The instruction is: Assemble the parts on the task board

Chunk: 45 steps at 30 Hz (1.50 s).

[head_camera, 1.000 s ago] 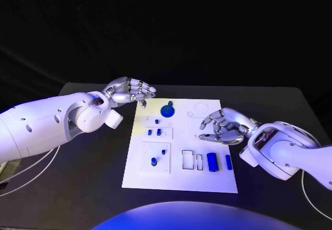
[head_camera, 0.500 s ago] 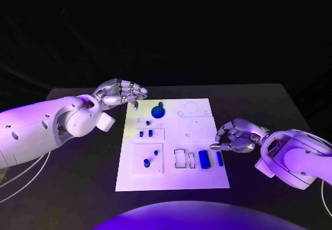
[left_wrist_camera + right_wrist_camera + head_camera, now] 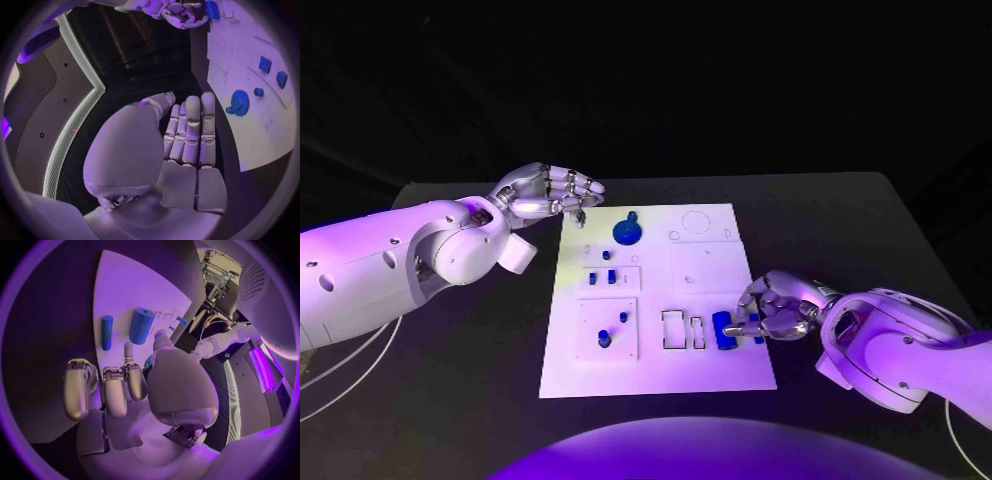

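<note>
The white task board [image 3: 661,370] lies in the middle of the table. On it are a round blue knob [image 3: 627,232] [image 3: 239,102], several small blue pieces [image 3: 604,340] [image 3: 265,64], a thick blue cylinder [image 3: 723,330] [image 3: 141,325] and a slim blue bar [image 3: 756,328] [image 3: 107,331]. My right hand [image 3: 776,305] [image 3: 109,387] hovers over the board's right edge, fingers curled, its fingertips just beside the cylinder and bar, nothing in it. My left hand [image 3: 548,193] [image 3: 187,145] hangs by the board's far left corner, fingers folded in, holding nothing.
Empty rectangular slots [image 3: 674,330] lie just left of the cylinder, and round recesses [image 3: 698,224] sit at the board's far right. Black table [image 3: 862,230] surrounds the board on all sides.
My right hand has moved from the board's middle right down toward me, then left to the cylinder and bar. The left hand keeps its place; the camera has shifted a little.
</note>
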Each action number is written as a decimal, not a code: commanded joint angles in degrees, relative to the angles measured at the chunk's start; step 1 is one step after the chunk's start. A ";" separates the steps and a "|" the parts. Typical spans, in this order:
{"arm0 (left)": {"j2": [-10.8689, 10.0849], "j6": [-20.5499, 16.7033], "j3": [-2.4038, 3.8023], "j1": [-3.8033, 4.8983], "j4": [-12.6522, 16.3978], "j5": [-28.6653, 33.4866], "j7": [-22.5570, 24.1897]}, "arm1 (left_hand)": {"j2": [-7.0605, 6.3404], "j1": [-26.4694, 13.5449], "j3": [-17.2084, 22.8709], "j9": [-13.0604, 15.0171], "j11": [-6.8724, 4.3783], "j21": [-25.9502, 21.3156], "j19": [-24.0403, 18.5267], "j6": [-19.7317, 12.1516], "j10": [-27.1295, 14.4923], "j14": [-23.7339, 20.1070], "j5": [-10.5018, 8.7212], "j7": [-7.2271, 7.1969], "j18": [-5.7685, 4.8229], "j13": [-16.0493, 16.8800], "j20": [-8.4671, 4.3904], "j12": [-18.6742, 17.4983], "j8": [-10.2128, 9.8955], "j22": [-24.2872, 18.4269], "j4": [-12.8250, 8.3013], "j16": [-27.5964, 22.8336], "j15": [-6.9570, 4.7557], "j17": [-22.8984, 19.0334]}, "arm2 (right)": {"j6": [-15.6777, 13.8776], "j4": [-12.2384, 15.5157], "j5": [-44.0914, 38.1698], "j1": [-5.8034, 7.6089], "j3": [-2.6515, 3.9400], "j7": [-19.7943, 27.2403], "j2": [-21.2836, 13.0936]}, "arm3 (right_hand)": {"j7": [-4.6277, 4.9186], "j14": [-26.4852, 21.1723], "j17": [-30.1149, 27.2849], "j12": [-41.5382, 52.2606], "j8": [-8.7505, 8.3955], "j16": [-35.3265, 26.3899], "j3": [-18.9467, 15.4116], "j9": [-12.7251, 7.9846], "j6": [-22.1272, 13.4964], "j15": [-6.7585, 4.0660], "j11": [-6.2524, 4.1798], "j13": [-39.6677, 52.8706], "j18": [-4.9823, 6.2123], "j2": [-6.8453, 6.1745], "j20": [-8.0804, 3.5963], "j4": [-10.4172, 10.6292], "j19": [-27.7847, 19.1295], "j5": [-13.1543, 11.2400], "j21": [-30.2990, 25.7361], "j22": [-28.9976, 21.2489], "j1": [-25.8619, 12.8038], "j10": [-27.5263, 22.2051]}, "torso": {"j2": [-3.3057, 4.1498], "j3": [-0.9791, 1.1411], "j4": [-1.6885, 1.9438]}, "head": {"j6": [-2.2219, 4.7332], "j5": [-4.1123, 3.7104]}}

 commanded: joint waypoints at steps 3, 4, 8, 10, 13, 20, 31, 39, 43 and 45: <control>0.03 0.52 0.03 0.01 0.20 0.02 0.63 | -0.11 -0.66 0.33 0.05 -0.15 0.30 -0.38 -0.48 -0.40 -0.41 -0.09 -0.08 0.31 0.06 -0.07 0.20 0.26 0.09 -0.10 0.38 0.02 0.08 | 1.26 -0.72 -2.57 -0.96 -0.03 -1.93 1.36 | -0.28 4.40 6.63 0.36 0.33 0.19 -0.82 -0.09 -0.13 -0.35 -0.03 5.14 -0.62 0.56 -0.20 0.02 1.61 0.33 0.18 11.21 -0.41 0.35 | 0.03 0.06 0.00 | -0.18 0.10; 0.03 0.54 0.03 0.01 0.20 0.02 0.61 | -0.11 -0.66 0.33 0.05 -0.15 0.30 -0.38 -0.48 -0.40 -0.41 -0.09 -0.08 0.31 0.06 -0.07 0.20 0.26 0.09 -0.10 0.38 0.02 0.08 | 1.31 -0.91 -2.65 -1.11 -0.03 -2.05 1.60 | -0.29 4.41 6.65 0.40 0.36 0.20 -0.95 -0.10 -0.11 -0.36 -0.03 5.19 -0.63 0.59 -0.20 0.03 1.63 0.34 0.22 11.23 -0.50 0.38 | 0.01 0.03 -0.03 | -0.19 0.11; 0.01 0.63 0.03 0.01 0.22 0.02 0.54 | -0.11 -0.66 0.33 0.05 -0.15 0.30 -0.38 -0.48 -0.40 -0.41 -0.09 -0.08 0.31 0.06 -0.07 0.20 0.26 0.09 -0.10 0.38 0.02 0.08 | 1.48 -1.70 -2.87 -1.71 -0.03 -2.56 2.59 | -0.31 4.41 6.69 0.44 0.45 0.20 -1.39 -0.14 -0.05 -0.37 -0.05 5.27 -0.63 0.80 -0.21 0.06 1.63 0.36 0.20 11.24 -0.89 0.41 | -0.04 -0.04 -0.03 | -0.27 0.13; 0.00 0.70 0.03 0.01 0.22 0.02 0.48 | -0.11 -0.87 0.40 0.09 -0.14 0.30 -0.43 -0.50 -0.45 -0.46 -0.10 -0.08 0.30 0.09 -0.05 0.28 0.34 0.11 -0.17 0.41 0.03 0.08 | 1.50 -1.99 -2.94 -1.97 -0.03 -2.80 3.00 | -0.33 4.41 6.66 0.44 0.50 0.20 -1.54 -0.16 -0.02 -0.38 -0.06 5.29 -0.61 0.90 -0.22 0.07 1.60 0.37 0.12 11.22 -1.05 0.41 | -0.02 -0.03 0.01 | -0.35 0.18; -0.02 0.85 0.02 0.01 0.22 0.02 0.31 | -0.11 -0.87 0.40 0.09 -0.14 0.30 -0.43 -0.50 -0.45 -0.46 -0.10 -0.08 0.30 0.09 -0.05 0.28 0.34 0.11 -0.17 0.41 0.03 0.08 | 1.63 -2.37 -3.50 -2.22 -0.02 -3.36 3.62 | -0.35 4.40 6.61 0.42 0.57 0.18 -1.72 -0.18 0.05 -0.39 -0.08 5.30 -0.64 1.11 -0.22 0.07 1.66 0.39 0.23 11.27 -1.28 0.40 | 0.02 0.01 0.01 | -0.34 0.18; -0.10 1.05 0.02 0.01 0.25 0.02 0.09 | -0.11 -0.87 0.40 0.09 -0.14 0.30 -0.43 -0.50 -0.45 -0.46 -0.10 -0.08 0.30 0.09 -0.05 0.28 0.34 0.11 -0.17 0.41 0.03 0.08 | 2.83 -3.04 -5.92 -2.63 -0.02 -5.31 4.58 | -0.68 4.46 6.98 0.57 1.19 0.25 -1.89 -0.21 0.96 -0.59 -0.36 5.57 -0.68 1.82 -0.36 -0.11 1.78 0.38 0.45 11.40 0.16 0.56 | -0.04 -0.07 0.01 | -0.45 0.30; -0.15 1.25 0.02 0.01 0.30 0.02 -0.05 | -0.11 -1.03 0.45 0.12 -0.13 0.30 -0.47 -0.54 -0.53 -0.50 -0.10 -0.07 0.30 0.10 -0.03 0.32 0.38 0.12 -0.21 0.43 0.05 0.08 | 0.13 -2.91 -7.20 -2.88 -0.02 -7.12 4.68 | -1.50 4.51 7.30 1.41 0.76 0.26 3.70 -2.19 2.97 -1.35 -1.20 6.94 -0.78 5.51 -1.09 -1.15 2.02 0.52 0.73 11.72 13.96 1.47 | -0.09 -0.08 -0.04 | -0.36 0.32; -0.13 1.29 0.02 0.01 0.24 0.02 -0.11 | -0.11 -1.03 0.45 0.12 -0.13 0.30 -0.47 -0.54 -0.53 -0.50 -0.10 -0.07 0.30 0.10 -0.03 0.32 0.38 0.12 -0.21 0.43 0.05 0.08 | -2.95 -1.50 -0.81 -2.68 0.03 -6.38 3.83 | -2.05 4.57 7.59 2.11 0.82 0.31 5.78 -2.74 4.59 -1.69 -1.64 7.72 -0.90 5.89 -1.36 -0.32 2.28 0.51 1.28 11.96 14.07 2.09 | -0.13 -0.09 -0.01 | -0.22 0.19; -0.09 1.30 0.02 0.01 0.18 0.02 -0.12 | -0.11 -1.03 0.45 0.12 -0.13 0.30 -0.47 -0.54 -0.53 -0.50 -0.10 -0.07 0.30 0.10 -0.03 0.32 0.38 0.12 -0.21 0.43 0.05 0.08 | -4.18 -0.48 3.06 -1.90 0.10 -5.71 3.46 | -2.29 4.60 7.76 2.56 0.85 0.34 6.33 -2.89 5.18 -1.86 -1.84 8.18 -0.94 5.99 -1.49 -0.28 2.36 0.48 1.46 12.04 13.62 2.46 | -0.10 -0.05 -0.01 | -0.13 0.23; -0.07 1.29 0.02 0.01 0.16 0.02 -0.12 | -0.11 -1.03 0.45 0.12 -0.13 0.30 -0.47 -0.54 -0.53 -0.50 -0.10 -0.07 0.30 0.10 -0.03 0.32 0.38 0.12 -0.21 0.43 0.05 0.08 | -4.58 0.00 4.73 -1.29 0.12 -5.39 3.27 | -2.36 4.62 7.87 2.70 0.84 0.36 6.51 -2.95 5.38 -1.92 -1.92 8.32 -0.94 5.99 -1.55 -0.26 2.38 0.46 1.48 12.06 13.34 2.58 | -0.12 -0.07 0.00 | -0.15 0.18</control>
